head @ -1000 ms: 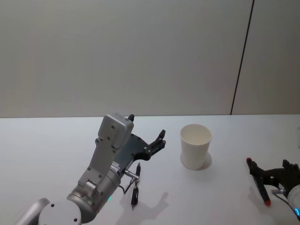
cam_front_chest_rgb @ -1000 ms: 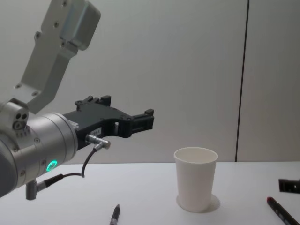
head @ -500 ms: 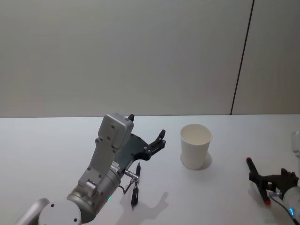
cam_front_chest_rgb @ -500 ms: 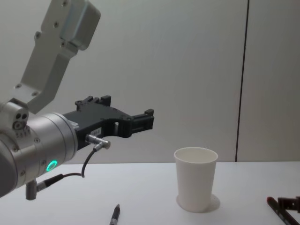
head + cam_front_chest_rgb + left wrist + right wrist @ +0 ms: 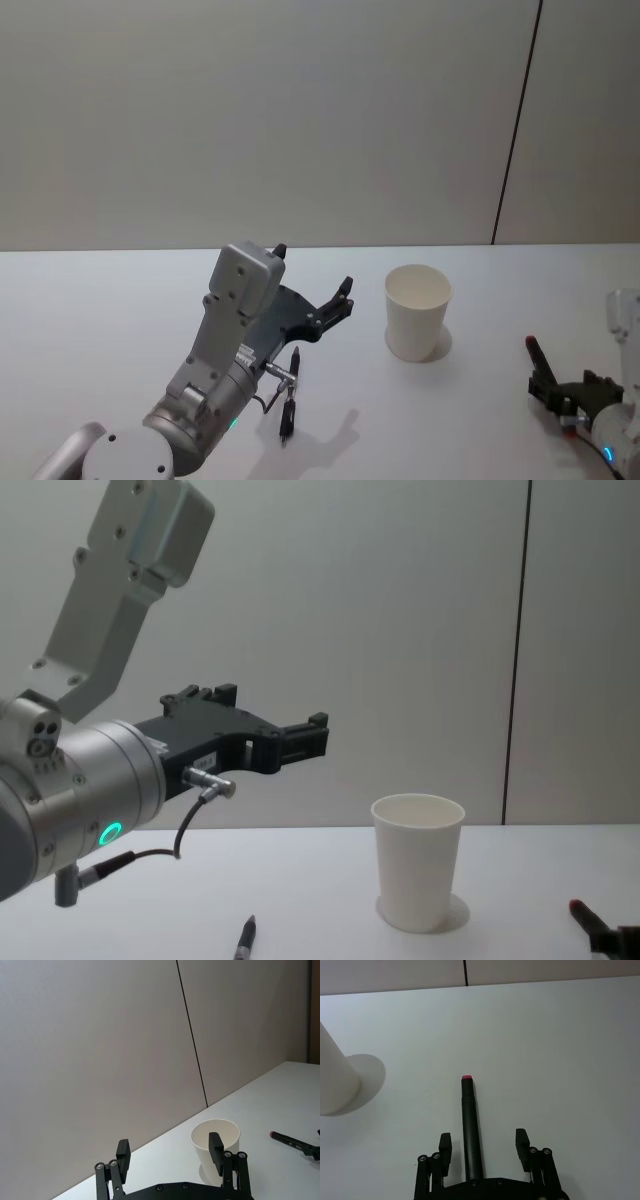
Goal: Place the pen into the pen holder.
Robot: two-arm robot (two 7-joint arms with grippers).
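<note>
1. Pen, black with a red end (image 5: 470,1125), lies flat on the white table (image 5: 100,320) near its right edge.
2. Right gripper (image 5: 483,1142) has dropped lower than a second ago and now straddles the pen, fingers spread and clear of it.
3. Plain white paper cup (image 5: 418,312) stands upright mid-table, well apart from the pen.
4. A second black pen (image 5: 288,405) lies by the left arm, whose left gripper (image 5: 169,1149) hovers agape.

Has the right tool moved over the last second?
Yes. The right tool dropped in the chest view, from the pen holder's mid-height to below its base, over the red-tipped pen.
</note>
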